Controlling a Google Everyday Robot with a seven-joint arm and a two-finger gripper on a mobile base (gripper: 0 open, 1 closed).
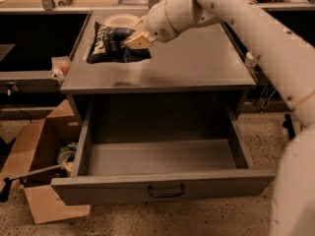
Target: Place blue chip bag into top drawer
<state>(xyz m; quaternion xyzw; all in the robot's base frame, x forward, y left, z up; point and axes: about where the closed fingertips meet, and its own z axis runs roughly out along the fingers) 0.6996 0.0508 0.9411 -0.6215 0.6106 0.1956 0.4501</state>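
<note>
one view only: it looks down from above and in front of the counter (197,63), near enough that the open top drawer (108,191) spans most of the width. the arm (256,28) enters from the upper right, and its claw (137,39) grips the blue chip bag (110,43) at upper left.

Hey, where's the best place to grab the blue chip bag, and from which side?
Probably best to grip the blue chip bag at its crinkled right-hand edge, coming from the right and above: that edge lies open, while the bowl crowds its far side. The pincer is at that edge.
</note>
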